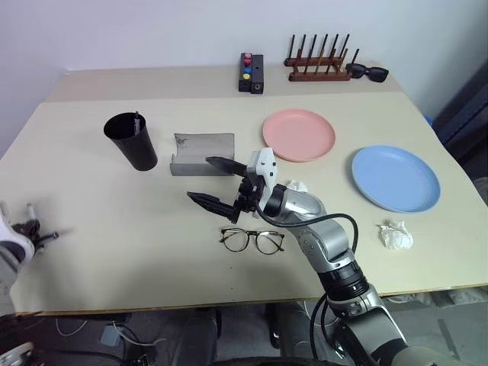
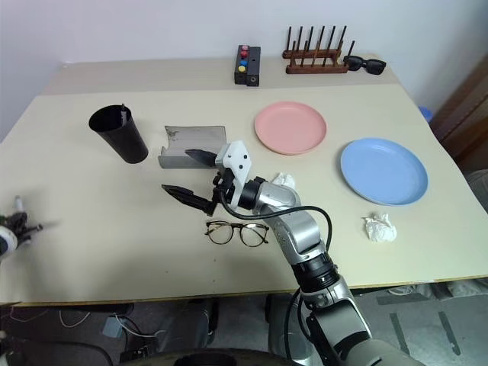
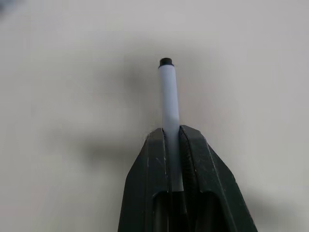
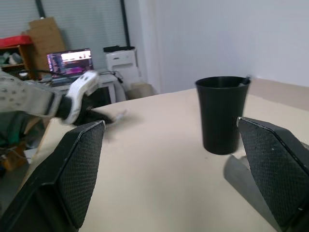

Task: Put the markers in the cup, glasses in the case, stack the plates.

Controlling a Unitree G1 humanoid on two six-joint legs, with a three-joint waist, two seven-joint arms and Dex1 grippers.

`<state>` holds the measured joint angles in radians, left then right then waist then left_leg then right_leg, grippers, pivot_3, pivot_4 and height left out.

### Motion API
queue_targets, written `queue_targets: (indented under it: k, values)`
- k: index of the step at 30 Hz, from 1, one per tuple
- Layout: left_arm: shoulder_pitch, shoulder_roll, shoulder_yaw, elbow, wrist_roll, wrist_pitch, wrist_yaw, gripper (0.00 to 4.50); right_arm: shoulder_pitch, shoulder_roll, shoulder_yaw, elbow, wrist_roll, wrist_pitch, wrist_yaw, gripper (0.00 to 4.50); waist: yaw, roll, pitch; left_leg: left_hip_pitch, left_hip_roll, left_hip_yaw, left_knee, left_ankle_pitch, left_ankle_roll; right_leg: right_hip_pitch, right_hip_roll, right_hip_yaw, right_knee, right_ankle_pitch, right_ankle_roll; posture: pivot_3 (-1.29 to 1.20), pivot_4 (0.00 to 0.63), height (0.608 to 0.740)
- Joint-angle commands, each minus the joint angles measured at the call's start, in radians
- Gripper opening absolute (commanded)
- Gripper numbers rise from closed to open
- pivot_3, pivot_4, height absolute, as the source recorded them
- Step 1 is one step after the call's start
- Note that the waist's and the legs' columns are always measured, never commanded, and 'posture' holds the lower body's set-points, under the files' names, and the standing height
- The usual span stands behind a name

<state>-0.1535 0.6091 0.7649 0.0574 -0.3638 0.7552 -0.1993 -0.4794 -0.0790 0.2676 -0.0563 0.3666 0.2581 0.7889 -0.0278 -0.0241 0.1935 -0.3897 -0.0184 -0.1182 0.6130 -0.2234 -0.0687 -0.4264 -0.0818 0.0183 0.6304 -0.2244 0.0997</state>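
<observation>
The left claw (image 3: 173,140) is pinching a white marker (image 3: 169,96) low over the tabletop (image 1: 114,229), probably bound for the black cup (image 1: 131,141). The right claw (image 1: 217,183) waits spread above the wire-rimmed glasses (image 1: 252,240).

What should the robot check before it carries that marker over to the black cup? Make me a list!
1. Left pincer shut on the white marker: ok.
2. Black cup upright, mouth open: ok; something thin already stands in it.
3. Right pincer open and holding nothing: ok, but it hangs above the table near the grey case, right of the cup.
4. Glasses lying apart from the cup: ok.
5. How deep the marker sits between the fingers: cannot tell.
</observation>
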Motion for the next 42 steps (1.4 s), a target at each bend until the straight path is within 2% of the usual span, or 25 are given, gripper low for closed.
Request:
queue_targets:
  k: [1,4,8,14,18,26,42]
  values:
    - [-0.123,-0.026,-0.002,-0.108,-0.014,-0.185,0.05,0.03,-0.018,0.01,-0.002,-0.013,0.01,-0.008,0.008,4.5,0.009,-0.002,-0.001,0.0,0.0,0.0,0.0,0.0,0.0,0.0,0.0,0.0,-0.001,0.001,0.001,0.0,0.15,0.74]
    - [-0.222,-0.065,-0.108,-0.153,0.039,-0.33,0.077,0.03,-0.029,0.016,-0.003,0.001,0.003,-0.018,0.009,4.5,0.014,-0.003,-0.001,-0.001,0.0,0.0,0.0,0.001,-0.003,0.0,0.0,0.0,-0.002,0.002,0.003,0.0,0.15,0.74]
    - [-0.405,-0.114,-0.254,-0.09,0.097,-0.495,0.095,0.03,-0.038,0.021,-0.007,0.014,-0.003,-0.029,0.003,4.5,0.014,-0.003,-0.001,-0.001,-0.001,0.001,0.0,0.001,-0.003,0.0,0.0,0.001,-0.002,0.002,0.003,0.0,0.15,0.74]
    - [-0.609,-0.144,-0.431,0.229,0.232,-0.757,0.085,0.03,-0.044,0.026,-0.016,0.025,-0.014,-0.047,-0.01,4.5,0.002,-0.003,-0.001,0.0,-0.001,0.002,0.0,0.001,-0.003,0.0,0.0,0.001,-0.001,0.002,0.004,0.0,0.15,0.74]
    - [-0.704,-0.162,-0.482,0.454,0.284,-0.91,0.109,0.03,-0.038,0.021,-0.024,0.014,-0.02,-0.05,-0.026,4.5,-0.003,-0.002,-0.001,0.0,-0.001,0.001,0.0,0.001,-0.003,0.0,0.0,0.001,-0.001,0.002,0.004,0.0,0.15,0.74]
    - [-0.713,-0.181,-0.488,0.586,0.277,-1.025,0.121,0.03,-0.021,0.006,-0.042,-0.011,-0.031,-0.054,-0.058,4.5,-0.015,-0.003,-0.001,-0.001,-0.001,0.001,0.0,0.001,-0.003,0.0,0.0,0.001,-0.001,0.003,0.005,0.0,0.15,0.74]
    - [-0.607,-0.222,-0.494,0.478,0.267,-0.984,0.153,0.03,-0.062,0.035,-0.088,0.028,-0.01,-0.074,-0.09,4.5,-0.015,-0.003,-0.001,-0.001,-0.001,0.001,0.0,0.001,-0.003,0.0,0.0,0.001,-0.001,0.003,0.006,0.0,0.15,0.74]
